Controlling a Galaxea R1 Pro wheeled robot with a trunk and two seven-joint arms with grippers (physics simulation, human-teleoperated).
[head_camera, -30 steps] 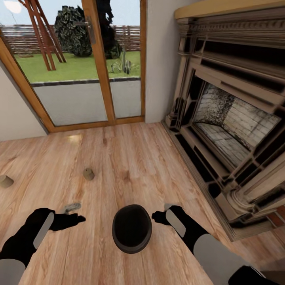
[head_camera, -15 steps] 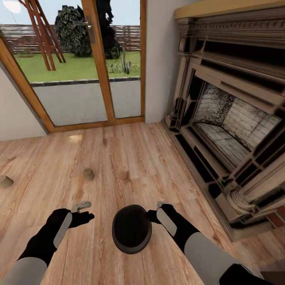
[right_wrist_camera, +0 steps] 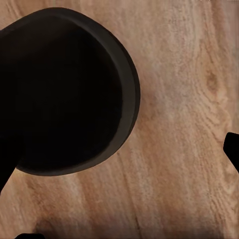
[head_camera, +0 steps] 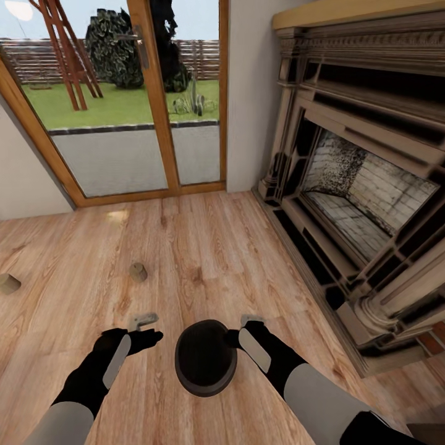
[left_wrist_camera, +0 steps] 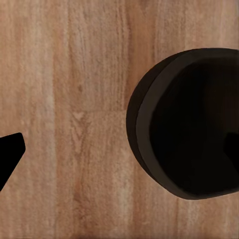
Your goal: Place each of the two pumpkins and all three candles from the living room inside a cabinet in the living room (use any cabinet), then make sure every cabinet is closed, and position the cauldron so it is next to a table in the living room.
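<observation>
The black cauldron (head_camera: 206, 357) stands upright on the wood floor between my two arms, its dark mouth facing up. My left gripper (head_camera: 148, 329) is open just to its left, a short gap away. My right gripper (head_camera: 240, 329) is open at the cauldron's upper right rim. In the right wrist view the cauldron (right_wrist_camera: 64, 94) lies between the spread fingertips (right_wrist_camera: 232, 148). The left wrist view has the cauldron (left_wrist_camera: 186, 122) off to one side. Two tan candles (head_camera: 138, 272) (head_camera: 8, 283) stand on the floor farther left. The pumpkins, cabinet and table are out of view.
A large stone fireplace (head_camera: 358, 185) runs along the right side, its hearth edge close to my right arm. Glass patio doors (head_camera: 123, 105) with a wooden frame fill the far wall. Open wood floor (head_camera: 204, 247) stretches ahead of the cauldron.
Both arms have closed in on the cauldron: the left gripper moved right and the right gripper moved left to the rim. The cauldron and candles have stayed put.
</observation>
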